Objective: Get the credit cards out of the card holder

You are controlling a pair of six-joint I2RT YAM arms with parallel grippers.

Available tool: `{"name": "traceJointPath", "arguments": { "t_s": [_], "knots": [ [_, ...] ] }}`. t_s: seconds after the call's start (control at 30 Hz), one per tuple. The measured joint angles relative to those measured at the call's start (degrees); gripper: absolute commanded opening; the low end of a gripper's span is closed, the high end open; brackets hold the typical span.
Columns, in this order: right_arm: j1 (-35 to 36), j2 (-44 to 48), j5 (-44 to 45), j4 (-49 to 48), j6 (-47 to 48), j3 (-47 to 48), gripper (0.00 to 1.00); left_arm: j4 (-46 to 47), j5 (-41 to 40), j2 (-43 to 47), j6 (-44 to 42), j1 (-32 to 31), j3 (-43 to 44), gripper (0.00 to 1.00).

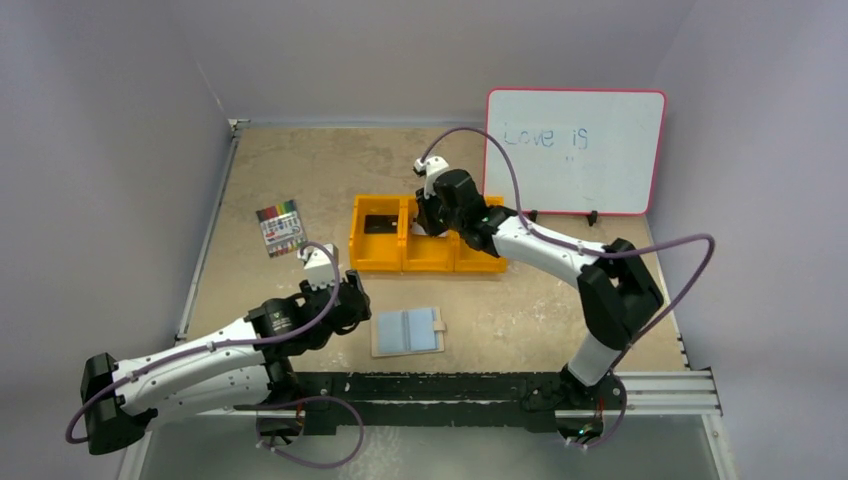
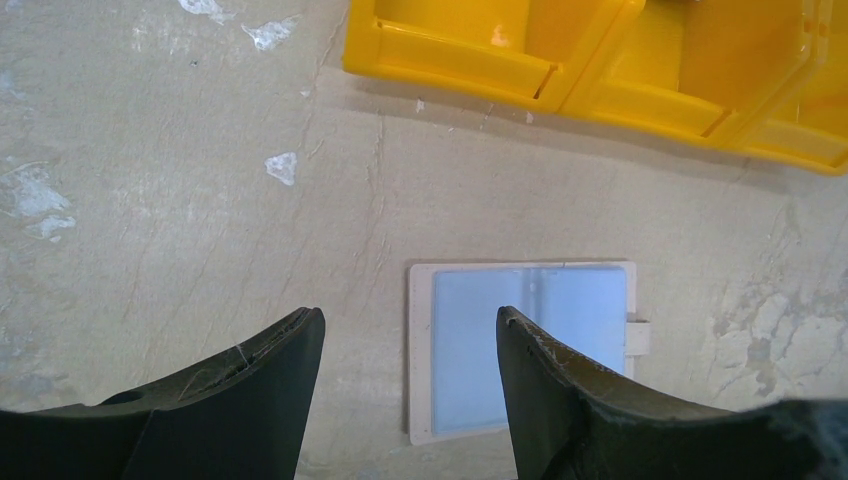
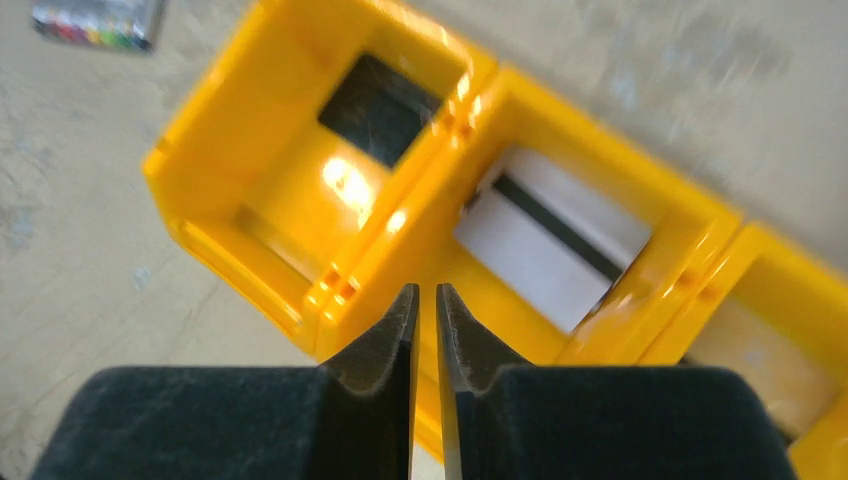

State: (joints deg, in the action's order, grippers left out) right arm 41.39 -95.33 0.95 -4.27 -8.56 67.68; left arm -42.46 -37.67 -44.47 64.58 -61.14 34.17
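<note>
1. The card holder is lying open and flat on the surface. It is sitting near the front edge, between the two arm bases and apart from the tray.
2. Its two inner panels are showing a smooth light blue inside a tan-beige border. In the left wrist view, a small pale tab is sticking out from its right-hand edge.
3. The left fingers are standing wide apart with nothing between them, just beside the holder's left edge in the top view. Their dark, tapered tips are looking scuffed along the edges.
4. The right fingers are reaching over the tray. They are drawn together to a thin slit, and nothing is showing between them. They are narrowing from matte black blocks into wedge-shaped tips.
5. The tray is gleaming like glossy orange-yellow plastic, with three box-shaped compartments running in a row and bright highlights on its walls.
6. A dark card is lying flat in the left compartment. A white card with a dark stripe is lying in the middle one. The third compartment is showing too blurred to read.
7. A marker pack is lying to the left of the tray, apart from it. A whiteboard with a pink-red rim is standing at the back right, carrying faint blue writing.
8. The surface is showing tan and mottled, with fine cracks and pale chipped patches.
</note>
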Motion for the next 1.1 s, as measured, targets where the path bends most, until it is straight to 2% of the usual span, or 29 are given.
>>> {"name": "traceJointPath", "arguments": {
  "t_s": [0.17,0.33,0.67,1.1],
  "knots": [
    [0.0,-3.8,-0.6,4.4,-8.7,-1.1,0.14,-0.1,0.2,0.1,0.9,0.0,0.0,0.63],
    [0.0,-6.4,-0.4,5.9,-12.7,-0.2,0.14,-0.5,-0.1,2.6,1.6,0.0,0.0,0.63],
    [0.0,-16.9,5.9,9.5,-14.5,7.0,0.14,-2.0,-0.5,3.7,2.5,0.0,0.0,0.63],
    [0.1,-19.1,16.2,11.2,-14.1,9.4,0.16,-2.2,-0.7,3.7,2.9,0.0,0.0,0.63]
  ]
}}
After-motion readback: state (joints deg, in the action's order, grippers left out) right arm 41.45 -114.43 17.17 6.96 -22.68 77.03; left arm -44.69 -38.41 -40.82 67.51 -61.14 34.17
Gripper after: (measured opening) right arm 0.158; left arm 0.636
